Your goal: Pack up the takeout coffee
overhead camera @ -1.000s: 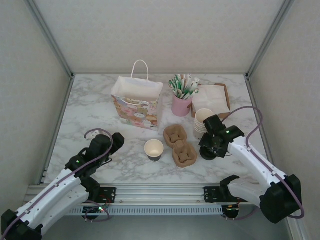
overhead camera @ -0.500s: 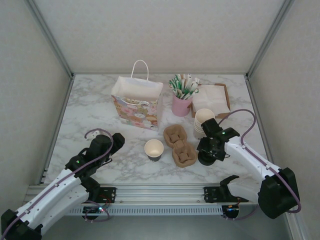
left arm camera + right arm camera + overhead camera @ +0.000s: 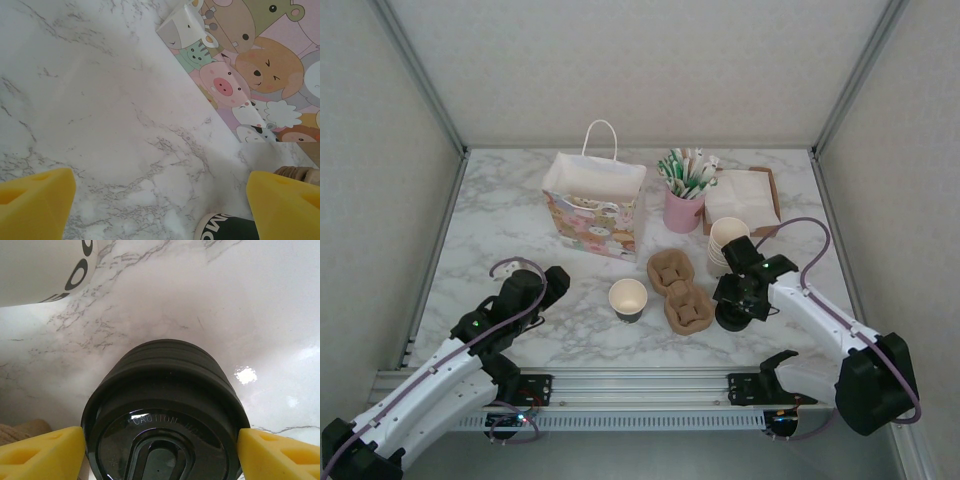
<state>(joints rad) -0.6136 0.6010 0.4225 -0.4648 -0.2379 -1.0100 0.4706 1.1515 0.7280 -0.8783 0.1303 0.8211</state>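
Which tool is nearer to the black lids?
Right. The right tool straddles the black lids, one finger each side; the left tool sits far across the table, past the open cup.

The left fingers [image 3: 32, 205] spread wide — the right fingers [image 3: 40, 452] point downward.

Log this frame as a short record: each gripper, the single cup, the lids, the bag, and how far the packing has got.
left gripper: jaws open, over the bare marble table near the gift bag
right gripper: jaws astride the stack of black lids; contact unclear
paper cup: upright, lidless, alone, left of the pulp carriers
gift bag: upright, mouth open, behind the cup
progress: cup not yet capped or bagged
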